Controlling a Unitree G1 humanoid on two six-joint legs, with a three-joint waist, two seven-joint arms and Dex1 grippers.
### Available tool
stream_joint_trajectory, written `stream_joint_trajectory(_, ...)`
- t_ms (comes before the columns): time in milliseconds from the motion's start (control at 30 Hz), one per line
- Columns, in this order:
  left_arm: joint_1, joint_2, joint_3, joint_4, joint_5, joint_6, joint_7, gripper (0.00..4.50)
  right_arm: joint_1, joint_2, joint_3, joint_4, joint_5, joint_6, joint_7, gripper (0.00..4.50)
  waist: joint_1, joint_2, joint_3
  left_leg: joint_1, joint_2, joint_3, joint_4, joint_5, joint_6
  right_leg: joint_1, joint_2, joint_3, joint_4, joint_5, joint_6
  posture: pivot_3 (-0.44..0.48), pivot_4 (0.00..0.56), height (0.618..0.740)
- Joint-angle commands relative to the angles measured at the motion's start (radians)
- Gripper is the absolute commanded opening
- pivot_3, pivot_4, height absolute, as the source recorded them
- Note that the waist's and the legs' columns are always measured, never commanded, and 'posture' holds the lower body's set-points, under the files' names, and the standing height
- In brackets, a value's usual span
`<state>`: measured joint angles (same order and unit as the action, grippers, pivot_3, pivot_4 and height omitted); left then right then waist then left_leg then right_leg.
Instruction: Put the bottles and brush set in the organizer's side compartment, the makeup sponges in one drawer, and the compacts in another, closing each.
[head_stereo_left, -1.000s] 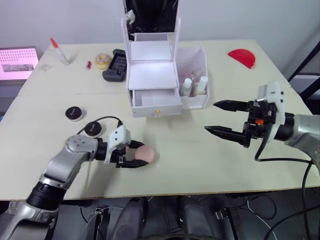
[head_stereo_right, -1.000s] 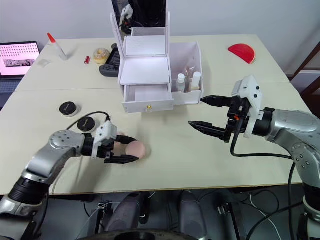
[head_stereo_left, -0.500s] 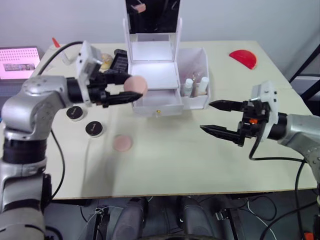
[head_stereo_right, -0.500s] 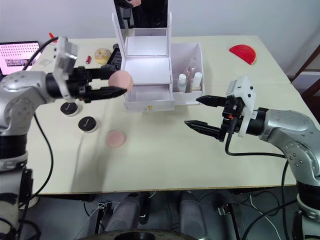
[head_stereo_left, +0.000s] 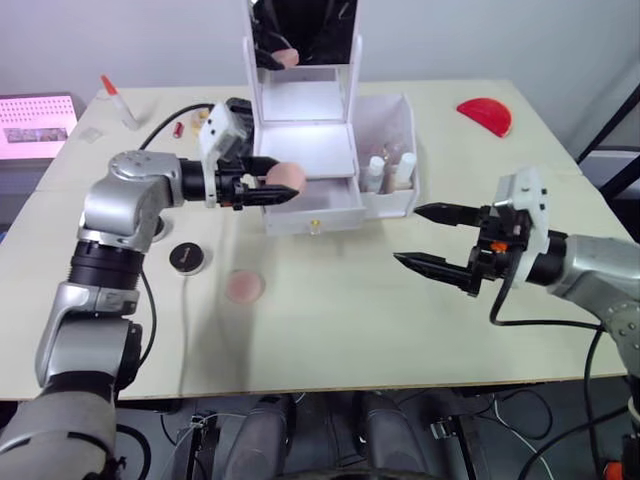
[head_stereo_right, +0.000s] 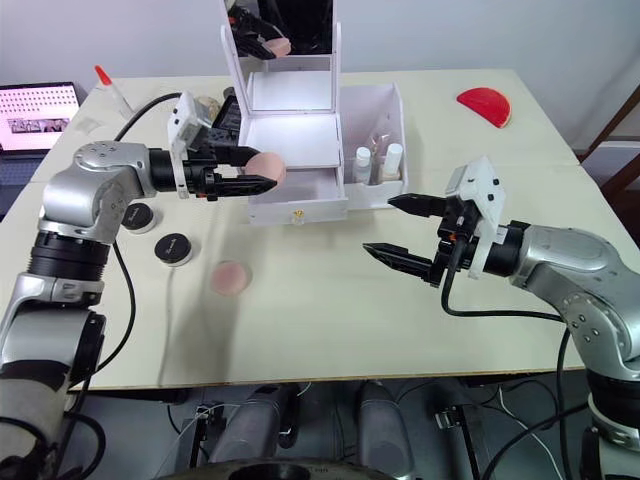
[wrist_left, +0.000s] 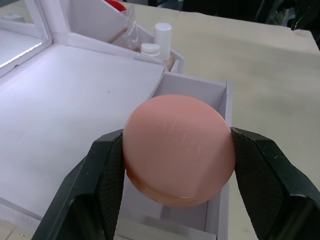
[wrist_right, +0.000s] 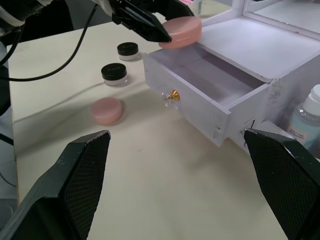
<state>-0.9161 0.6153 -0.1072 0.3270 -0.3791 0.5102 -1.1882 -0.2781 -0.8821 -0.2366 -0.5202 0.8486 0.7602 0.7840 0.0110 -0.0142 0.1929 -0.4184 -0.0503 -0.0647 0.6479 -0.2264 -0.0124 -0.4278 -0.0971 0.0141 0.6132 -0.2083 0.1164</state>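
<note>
A pale table (head_stereo_left: 330, 330) stands before a grey wall, with the white organizer (head_stereo_left: 310, 150) at its middle back, its lower drawer (head_stereo_left: 312, 200) pulled open. In the head views, the left gripper (head_stereo_left: 272, 187) holds one pink makeup sponge (head_stereo_left: 283, 178) pinched between its fingers, just over the open drawer's left end. The second makeup sponge (head_stereo_left: 243, 286) lies flat on the table below those fingers, well apart from them, and two compacts (head_stereo_right: 172, 248) with black lids sit nearby to its left, one partly hidden behind the arm. The side compartment (head_stereo_right: 378, 130) already holds white-capped bottles (head_stereo_right: 392, 160). The right gripper (head_stereo_left: 432, 238) hovers above the table in front of that compartment, its two fingers spread wide with nothing between them. A red half-round object (head_stereo_left: 485, 115) rests at the far right corner, and a lit screen (head_stereo_left: 35, 122) shows at the far left. In the left wrist view, the black fingers (wrist_left: 107, 175) clamp the round sponge by its edges, directly above the empty drawer, with the bottle caps beyond. In the right wrist view, the right fingers (wrist_right: 82, 170) stand far apart; between and beyond them lie the gold-knobbed drawer, the loose sponge, both compacts, and the other gripper with its sponge at the drawer's far corner.
</note>
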Motion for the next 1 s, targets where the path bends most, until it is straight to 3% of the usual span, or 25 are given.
stream_joint_trajectory(33,-0.010,-0.002,-0.002,-0.019,0.012,-0.010,-0.020,2.62,0.003,-0.002,-0.039,-0.033,0.023,0.000,-0.007,4.50,0.000,0.000,0.000,0.000,0.000,0.000,0.000,0.000,0.000,0.000,0.000,0.000,0.000,0.000,0.000,0.000,0.150,0.737)
stream_joint_trajectory(833,-0.020,-0.039,-0.017,0.077,0.090,-0.044,-0.009,2.62,0.020,-0.001,-0.048,-0.050,0.046,0.012,-0.038,4.50,0.000,0.000,0.000,0.000,0.000,0.000,0.001,0.000,0.000,0.000,0.000,0.000,0.001,0.000,0.000,0.000,0.150,0.737)
stream_joint_trajectory(933,-0.025,-0.042,-0.015,0.087,0.093,-0.048,-0.002,4.09,0.018,0.000,-0.047,-0.048,0.045,0.012,-0.040,4.50,0.000,0.000,0.000,0.000,0.000,0.000,0.001,0.000,0.000,0.000,0.000,0.000,0.001,0.000,0.000,0.000,0.150,0.737)
stream_joint_trajectory(967,-0.026,-0.042,-0.014,0.088,0.094,-0.048,-0.001,4.42,0.017,0.000,-0.047,-0.048,0.046,0.012,-0.041,4.50,0.001,0.000,0.000,0.001,0.000,0.000,0.001,0.000,0.000,0.000,0.000,0.000,0.001,0.000,0.000,0.000,0.150,0.737)
stream_joint_trajectory(1000,-0.027,-0.042,-0.012,0.085,0.093,-0.045,-0.002,4.42,0.017,0.001,-0.047,-0.047,0.046,0.012,-0.041,4.50,0.002,0.000,0.000,0.001,0.000,0.000,0.001,0.000,0.000,0.001,0.000,0.000,0.002,0.000,0.000,0.000,0.150,0.737)
